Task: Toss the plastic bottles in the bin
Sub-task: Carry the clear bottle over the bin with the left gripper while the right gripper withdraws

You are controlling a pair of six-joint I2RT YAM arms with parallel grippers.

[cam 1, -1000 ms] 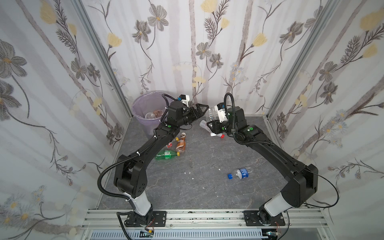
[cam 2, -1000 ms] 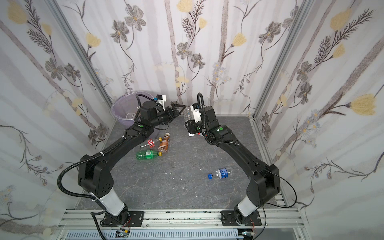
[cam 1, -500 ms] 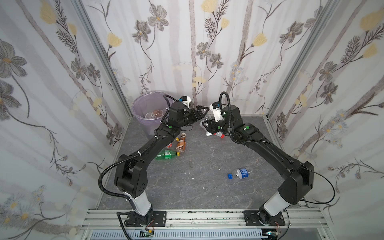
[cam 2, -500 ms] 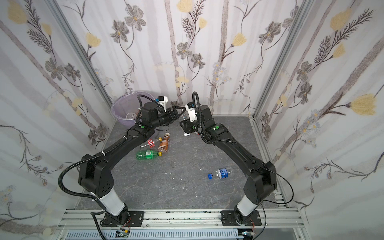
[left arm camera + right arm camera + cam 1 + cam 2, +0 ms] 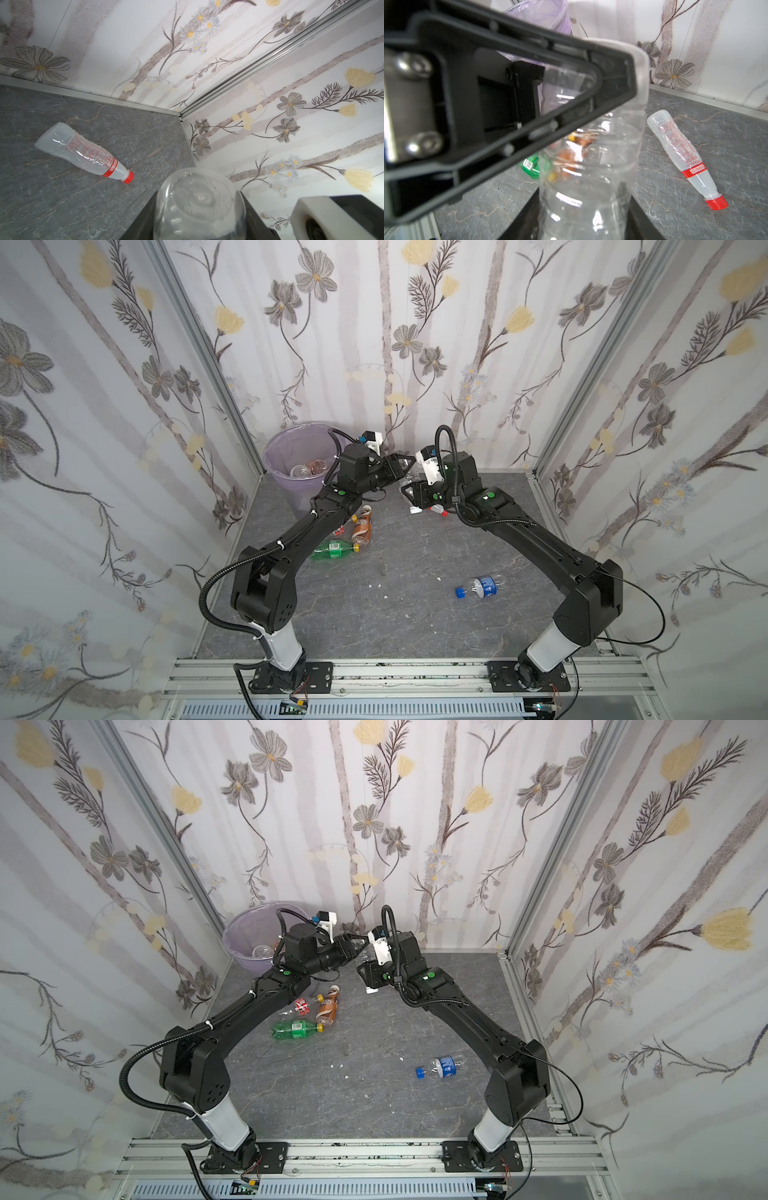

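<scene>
Clamping the clear bottle (image 5: 591, 166) with both left gripper (image 5: 199, 216) and right gripper (image 5: 584, 224), you are risking a drop unless the left is holding firm before the right is loosening

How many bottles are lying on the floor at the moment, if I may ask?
5: a green one, a brown one and a red-labelled one clustered before the bin; a blue-labelled one alone front right; a red-capped one at the back. More may be hidden.

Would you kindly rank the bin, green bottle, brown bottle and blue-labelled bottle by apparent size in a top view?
1. bin
2. green bottle, blue-labelled bottle, about alike
3. brown bottle, marginally shorter
</scene>
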